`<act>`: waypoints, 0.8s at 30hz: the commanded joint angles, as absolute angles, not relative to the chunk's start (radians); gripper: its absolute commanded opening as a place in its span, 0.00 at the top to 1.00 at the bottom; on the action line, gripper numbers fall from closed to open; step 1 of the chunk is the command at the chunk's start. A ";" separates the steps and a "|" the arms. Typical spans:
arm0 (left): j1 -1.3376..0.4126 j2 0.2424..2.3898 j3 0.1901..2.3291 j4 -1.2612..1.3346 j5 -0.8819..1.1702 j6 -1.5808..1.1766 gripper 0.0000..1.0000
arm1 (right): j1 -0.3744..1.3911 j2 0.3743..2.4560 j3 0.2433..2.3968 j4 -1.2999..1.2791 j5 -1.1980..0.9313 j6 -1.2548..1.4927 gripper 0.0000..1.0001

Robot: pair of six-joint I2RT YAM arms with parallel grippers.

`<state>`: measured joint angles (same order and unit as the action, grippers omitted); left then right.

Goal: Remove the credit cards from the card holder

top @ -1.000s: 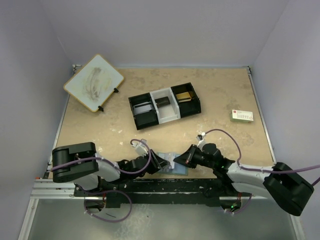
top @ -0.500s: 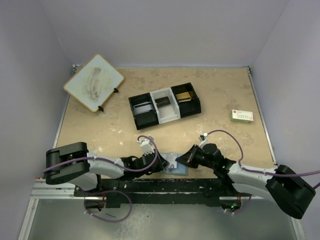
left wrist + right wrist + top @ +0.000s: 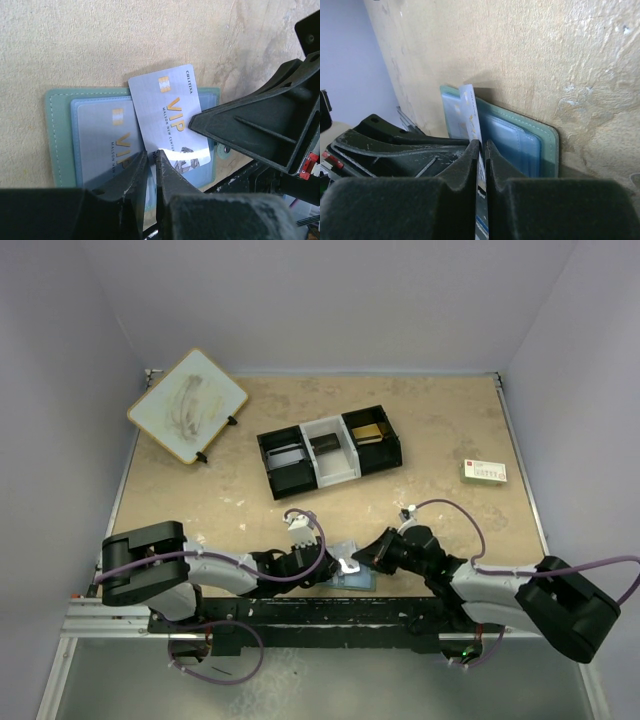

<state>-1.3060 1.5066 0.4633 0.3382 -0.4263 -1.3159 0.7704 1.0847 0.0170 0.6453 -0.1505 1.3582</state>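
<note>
The grey-green card holder (image 3: pixel 57 145) (image 3: pixel 358 580) lies open at the table's front edge. One pale bluish-grey credit card (image 3: pixel 107 145) sits in its left pocket. A second pale VIP credit card (image 3: pixel 170 110) (image 3: pixel 470 112) is out of its pocket and stands tilted above the holder. My right gripper (image 3: pixel 482 145) (image 3: pixel 362 562) is shut on its right edge. My left gripper (image 3: pixel 152 152) (image 3: pixel 335 568) has closed on its lower left corner. An orange-gold card (image 3: pixel 370 432) lies in the tray's right compartment.
A black-and-white three-compartment tray (image 3: pixel 330 452) stands mid-table. A white board (image 3: pixel 187 405) leans at the back left. A white box with red and green print (image 3: pixel 484 471) lies at the right. The table's front rail runs right in front of the holder.
My left gripper has moved right over the holder and closed its fingers onto the card's corner. The right gripper has stayed on the card, its jaws easing slightly.
</note>
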 commanded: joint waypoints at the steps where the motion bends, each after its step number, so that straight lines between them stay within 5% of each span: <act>1: -1.318 1.539 0.482 0.318 -0.394 -1.280 0.92 | 0.790 1.113 -0.022 0.738 -0.256 1.346 0.90; 13: -1.318 1.536 0.474 0.340 -0.385 -1.270 0.94 | 0.790 1.118 0.003 0.744 -0.269 1.322 0.85; 24: -1.319 1.476 0.447 0.336 -0.414 -1.269 0.90 | 0.790 1.048 0.079 0.530 -0.197 1.248 1.00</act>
<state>-1.3117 1.5196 0.4629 0.3573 -0.4042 -1.3117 0.7853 1.1103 0.0208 0.6521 -0.2264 1.3087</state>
